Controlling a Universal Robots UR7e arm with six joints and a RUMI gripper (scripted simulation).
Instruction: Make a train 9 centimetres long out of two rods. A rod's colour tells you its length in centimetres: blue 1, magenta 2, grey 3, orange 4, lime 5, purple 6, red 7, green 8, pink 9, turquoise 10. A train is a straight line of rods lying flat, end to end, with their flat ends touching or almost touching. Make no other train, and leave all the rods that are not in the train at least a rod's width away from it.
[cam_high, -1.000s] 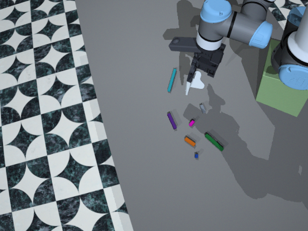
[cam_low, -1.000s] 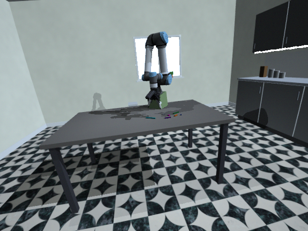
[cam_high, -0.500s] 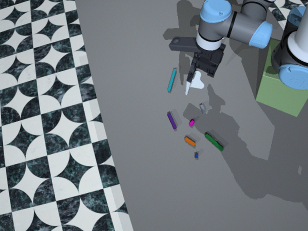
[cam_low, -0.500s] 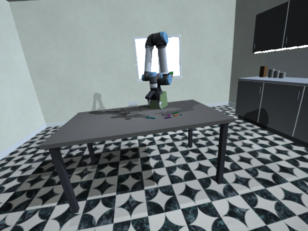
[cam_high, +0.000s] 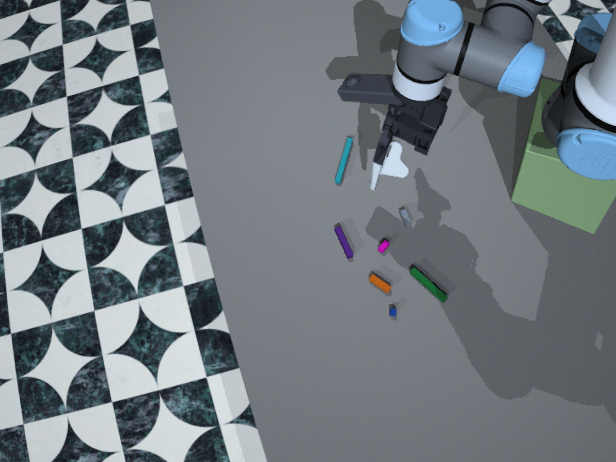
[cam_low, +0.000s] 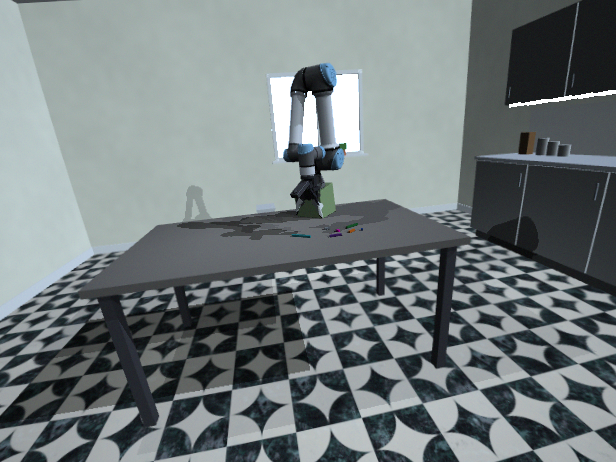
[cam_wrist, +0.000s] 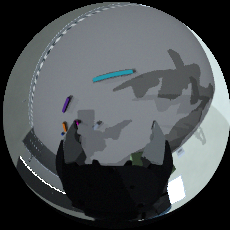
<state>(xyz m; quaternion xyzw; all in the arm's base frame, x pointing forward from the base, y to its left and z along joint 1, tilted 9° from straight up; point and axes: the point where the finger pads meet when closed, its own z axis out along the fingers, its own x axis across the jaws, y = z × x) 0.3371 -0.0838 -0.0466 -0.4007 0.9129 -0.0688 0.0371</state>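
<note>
Arm folded into a tall inverted V, elbow high, forearm dropping to wrist. Wrist joints (cam_high: 452, 45) grey with blue caps, stacked just above tool. Gripper (cam_high: 387, 172) pointing down, raised above table, tilted slightly. Jaws spread to full width, nothing between them. White fingertips (cam_high: 395, 162) visible from top view; both dark fingers framed in wrist view.

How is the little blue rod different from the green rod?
The blue rod is a short stub; the green rod is much longer. The blue rod lies alone nearest the table's front; the green rod lies slanted beside the orange rod. Both lie flat on the table, untouched.
</note>
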